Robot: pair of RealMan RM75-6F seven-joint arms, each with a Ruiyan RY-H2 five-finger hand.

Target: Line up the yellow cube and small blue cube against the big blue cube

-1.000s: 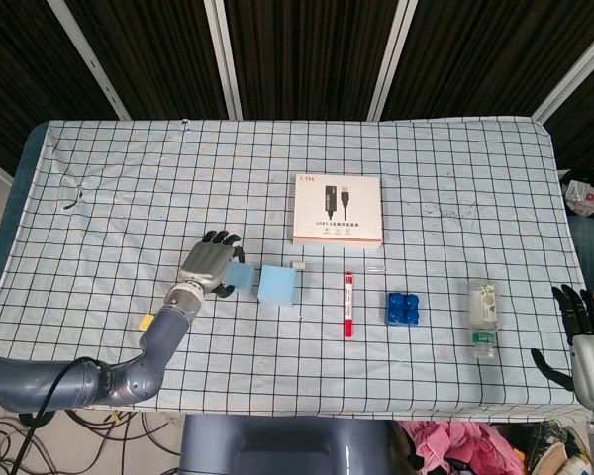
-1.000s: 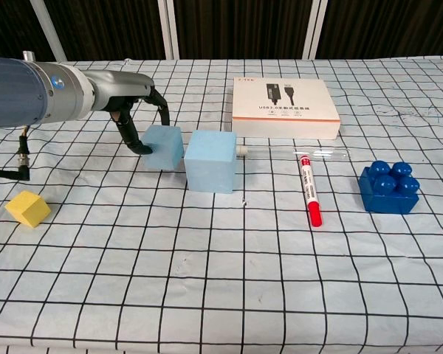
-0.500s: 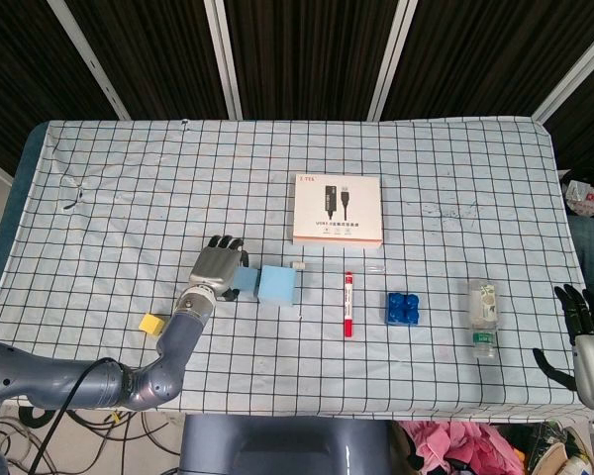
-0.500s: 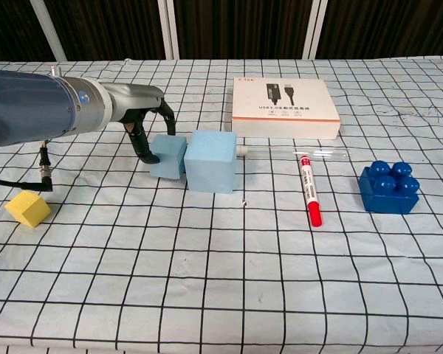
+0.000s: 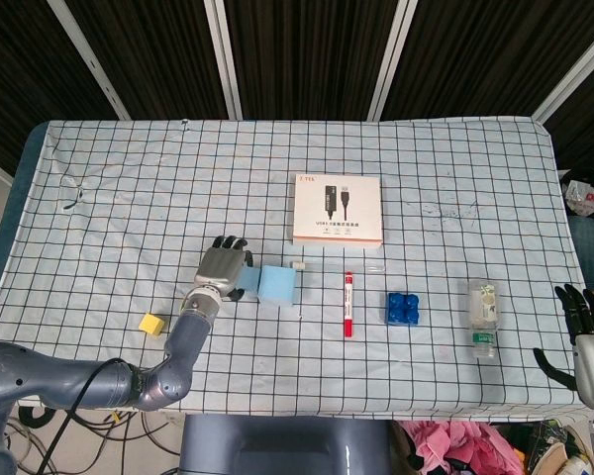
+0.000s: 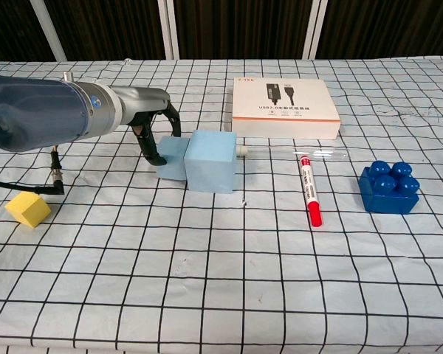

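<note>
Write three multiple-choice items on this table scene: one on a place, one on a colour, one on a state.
1. Where is the small blue cube?
A. on the white box
B. against the big blue cube
C. beside the bottle

2. What colour is the marker's cap?
A. red
B. green
C. black

3. What is the right hand doing?
A. gripping the bottle
B. holding nothing
C. pressing the yellow cube

Answers: B, their sides meet; A, the tip is red; B, it hangs off the table edge, fingers apart.

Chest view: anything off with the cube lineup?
Only the yellow cube: it sits alone near the table's left edge, far from the big blue cube. The small blue cube already abuts it, left robot hand touching.
</note>
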